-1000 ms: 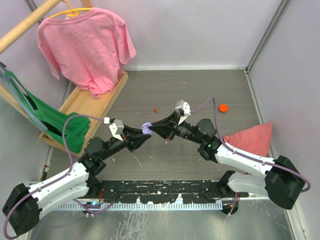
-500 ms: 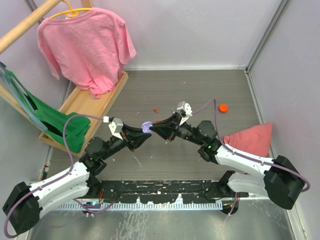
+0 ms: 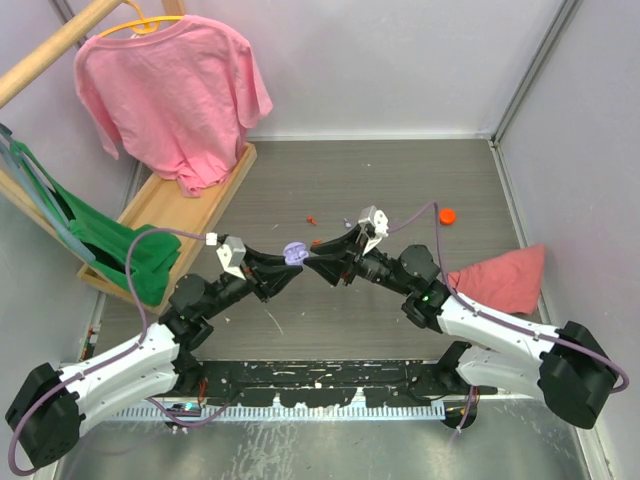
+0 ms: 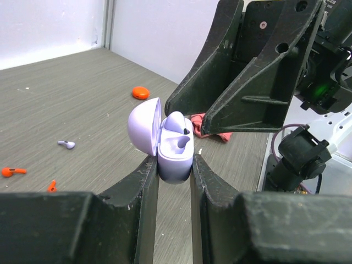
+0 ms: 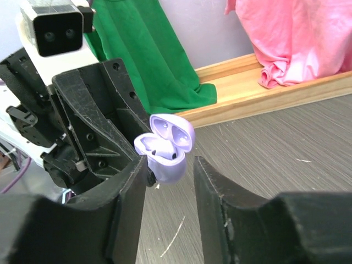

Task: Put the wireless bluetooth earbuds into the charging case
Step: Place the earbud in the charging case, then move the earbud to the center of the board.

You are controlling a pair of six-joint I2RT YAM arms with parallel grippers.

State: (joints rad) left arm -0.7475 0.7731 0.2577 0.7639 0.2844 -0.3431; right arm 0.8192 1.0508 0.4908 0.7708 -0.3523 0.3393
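From above, the two arms meet over the middle of the grey surface, the left claw and the right claw tip to tip. A small lilac speck, the charging case, sits where they meet. This view is too small to show any detail of the case. It does show an orange disc far to the right, a red cloth, a pink shirt and a green cloth.

The left wrist view shows what the top view cannot: the left claw's fingers are clamped on the lower half of the case, one on each side. The case is lilac, rounded and glossy, with its lid hinged open to the left. One pale earbud stands in it. The right claw's tips hang just above and behind it. A loose lilac earbud lies well apart on the surface, near some orange scraps.

The right wrist view shows the right claw's fingers apart, gripping nothing. The open case sits beyond the gap — just beside the left-hand finger, though contact cannot be told.
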